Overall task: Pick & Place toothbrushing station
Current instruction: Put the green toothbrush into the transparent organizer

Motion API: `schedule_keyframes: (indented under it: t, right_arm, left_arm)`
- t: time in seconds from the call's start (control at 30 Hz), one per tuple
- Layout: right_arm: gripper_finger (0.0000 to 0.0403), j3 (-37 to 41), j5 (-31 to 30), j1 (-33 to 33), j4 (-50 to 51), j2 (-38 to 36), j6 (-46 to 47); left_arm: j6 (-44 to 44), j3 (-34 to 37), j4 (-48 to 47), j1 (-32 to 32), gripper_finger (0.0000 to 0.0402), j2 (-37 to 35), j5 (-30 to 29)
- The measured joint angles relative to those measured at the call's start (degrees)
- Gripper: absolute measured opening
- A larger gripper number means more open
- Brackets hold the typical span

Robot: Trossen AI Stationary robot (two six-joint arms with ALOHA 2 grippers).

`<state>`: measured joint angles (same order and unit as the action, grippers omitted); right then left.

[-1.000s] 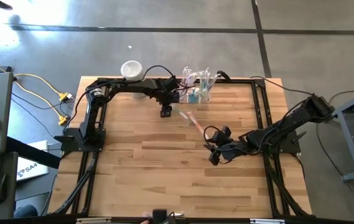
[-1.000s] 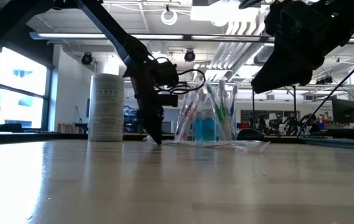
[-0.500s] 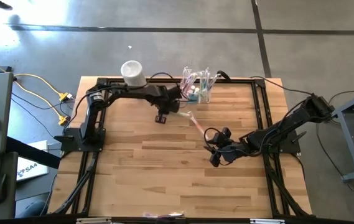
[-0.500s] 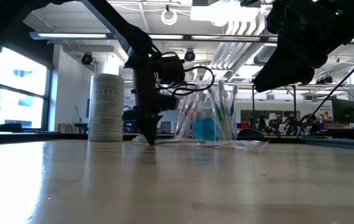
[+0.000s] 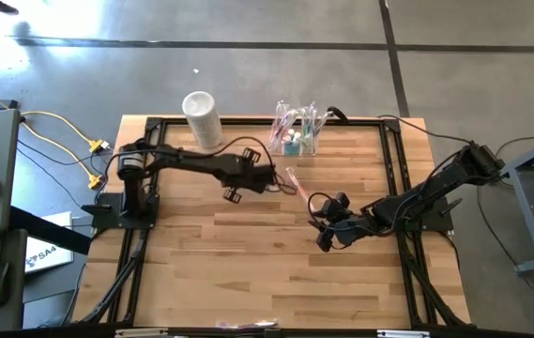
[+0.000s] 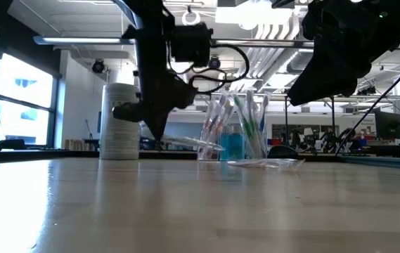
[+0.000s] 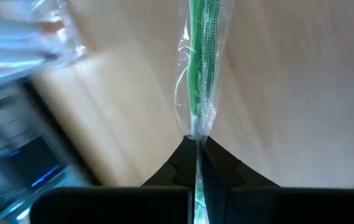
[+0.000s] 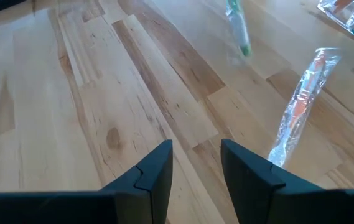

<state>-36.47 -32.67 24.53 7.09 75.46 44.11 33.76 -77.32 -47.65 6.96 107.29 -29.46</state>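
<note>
Obstructions on the wooden table (image 5: 248,263) were few. My left gripper (image 5: 233,194) was clamped on one end of a green toothbrush in a clear wrapper (image 7: 200,74), held off the boards; in the low view that wrapped brush (image 6: 189,143) stuck out level from my fingers toward the station. An orange toothbrush in a clear wrapper (image 5: 295,181) lay flat on the table between my two grippers, also visible ahead of my right fingers (image 8: 301,102). A whitish cylindrical container (image 5: 201,117) stood upright at the far edge, left of the station.

My toothbrushing station (image 5: 296,134), a clear box with several toothbrushes standing in it, sat at the far edge of the table. It was beyond my left gripper and to its right, apart from it. My right gripper (image 5: 323,239) hovered mid-table, fingers parted and holding nothing, well apart from the station.
</note>
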Motion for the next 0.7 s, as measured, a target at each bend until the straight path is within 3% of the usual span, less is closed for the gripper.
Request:
schedule_keyframes:
  t: [0.2, 0.4, 0.57, 0.7]
  right_arm:
    - [0.0128, 0.0, -2.7, -0.2, 0.6, 0.0, 8.3]
    - [0.0128, 0.0, -0.9, -2.3, -1.7, 0.0, 8.4]
    - [0.0128, 0.0, 8.3, -5.7, -9.6, 0.0, 1.1]
    - [0.0128, 0.0, 16.7, -8.1, -18.1, 0.0, -5.9]
  left_arm:
    - [-1.0, -0.1, -2.1, -10.1, 0.0000, -2.7, -21.2]
    - [-0.5, -0.1, -1.9, -21.9, 0.0000, -2.8, -39.4]
    - [-0.3, -0.1, -0.6, -29.4, 0.0000, -2.8, -45.2]
    - [5.2, -0.2, 2.5, -33.0, 0.0000, -2.8, -47.6]
